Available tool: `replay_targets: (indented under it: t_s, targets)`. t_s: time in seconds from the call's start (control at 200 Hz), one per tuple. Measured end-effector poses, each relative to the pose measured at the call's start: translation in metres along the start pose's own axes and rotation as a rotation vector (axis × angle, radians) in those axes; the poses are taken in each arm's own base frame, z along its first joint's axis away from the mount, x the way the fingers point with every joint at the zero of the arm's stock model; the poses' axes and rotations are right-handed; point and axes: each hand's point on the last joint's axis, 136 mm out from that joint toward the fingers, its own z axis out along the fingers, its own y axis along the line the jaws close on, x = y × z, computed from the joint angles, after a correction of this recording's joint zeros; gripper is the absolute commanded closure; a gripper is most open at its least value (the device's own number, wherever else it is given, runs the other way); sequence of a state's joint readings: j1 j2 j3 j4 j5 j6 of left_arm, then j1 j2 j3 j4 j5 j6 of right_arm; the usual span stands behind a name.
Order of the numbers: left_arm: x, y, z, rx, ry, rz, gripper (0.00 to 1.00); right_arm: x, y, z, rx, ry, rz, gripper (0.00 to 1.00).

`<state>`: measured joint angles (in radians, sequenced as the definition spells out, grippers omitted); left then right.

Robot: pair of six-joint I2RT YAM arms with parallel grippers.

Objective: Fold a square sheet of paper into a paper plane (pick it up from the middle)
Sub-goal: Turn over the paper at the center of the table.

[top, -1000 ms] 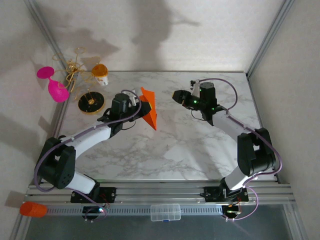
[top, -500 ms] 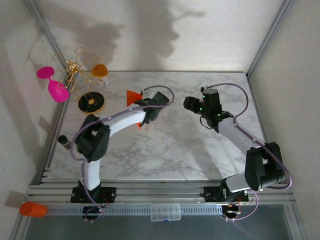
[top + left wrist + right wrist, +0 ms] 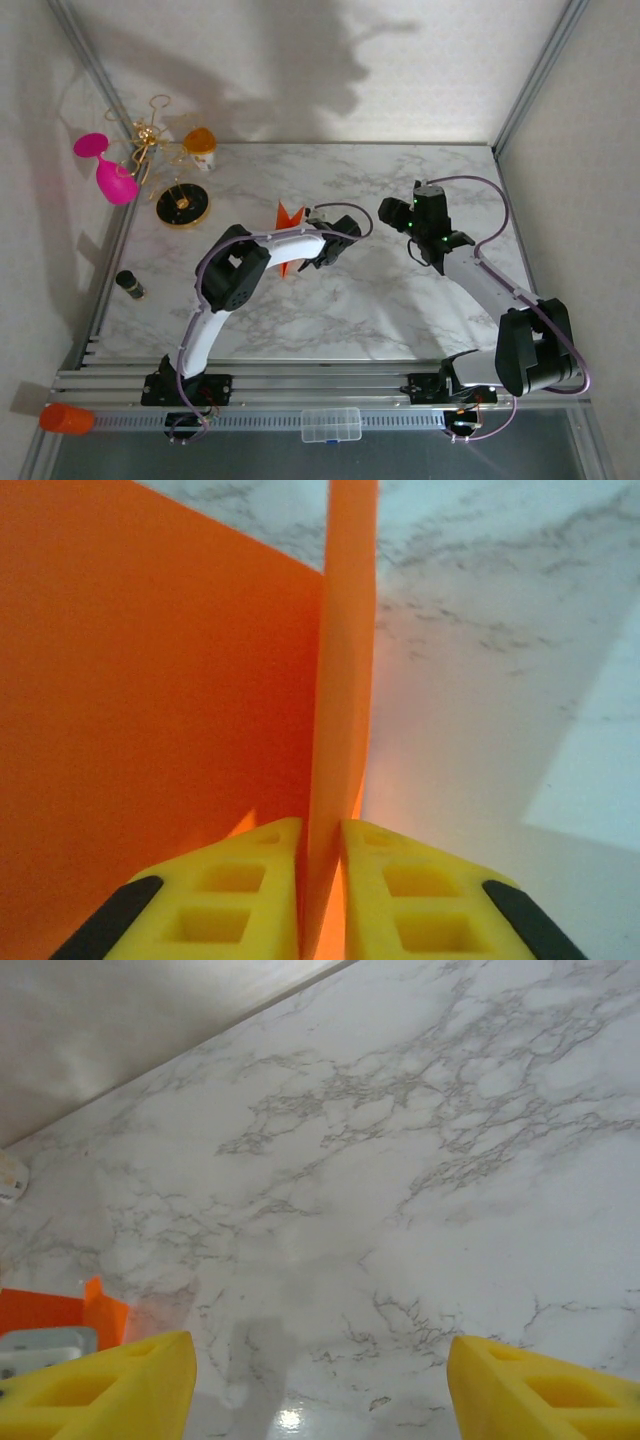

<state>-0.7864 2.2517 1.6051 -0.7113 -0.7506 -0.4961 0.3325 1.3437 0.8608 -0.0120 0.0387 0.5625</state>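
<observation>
Left gripper (image 3: 320,905) jaws pinch creased orange paper (image 3: 150,680), its fold upright between them; right gripper (image 3: 318,1390) jaws spread wide, marble table (image 3: 420,1160) ahead.

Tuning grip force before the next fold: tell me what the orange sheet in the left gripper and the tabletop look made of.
Orange sheet: thin matte paper, seemingly; pinched in the left gripper it shows a blade-thin edge and sharp crease. Tabletop: grey-veined white marble look, slightly glossy from the glint; stone or laminate, cannot tell.
</observation>
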Motion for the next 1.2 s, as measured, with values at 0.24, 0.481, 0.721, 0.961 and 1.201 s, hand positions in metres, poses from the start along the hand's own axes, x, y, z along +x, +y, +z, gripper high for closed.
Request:
replay_targets:
  t_s: [0.24,0.481,0.721,0.961,1.201]
  targets:
    - [0.008,-0.011,0.004,0.031,0.030,-0.017,0.74,-0.001,-0.002,0.000,0.006,-0.004,0.015,0.33]
    - [0.007,-0.026,-0.007,0.145,0.069,-0.079,0.69,-0.002,-0.003,0.000,0.008,-0.005,0.034,0.33]
    - [-0.003,-0.061,-0.060,0.389,0.088,-0.167,0.60,0.002,-0.008,0.002,0.007,-0.004,0.058,0.33]
    - [-0.036,-0.064,-0.132,0.716,0.072,-0.321,0.49,0.007,-0.019,0.004,0.021,0.005,0.099,0.33]
    - [-0.056,-0.021,-0.156,0.840,0.009,-0.426,0.40,0.014,-0.012,0.005,-0.040,0.047,0.128,0.33]
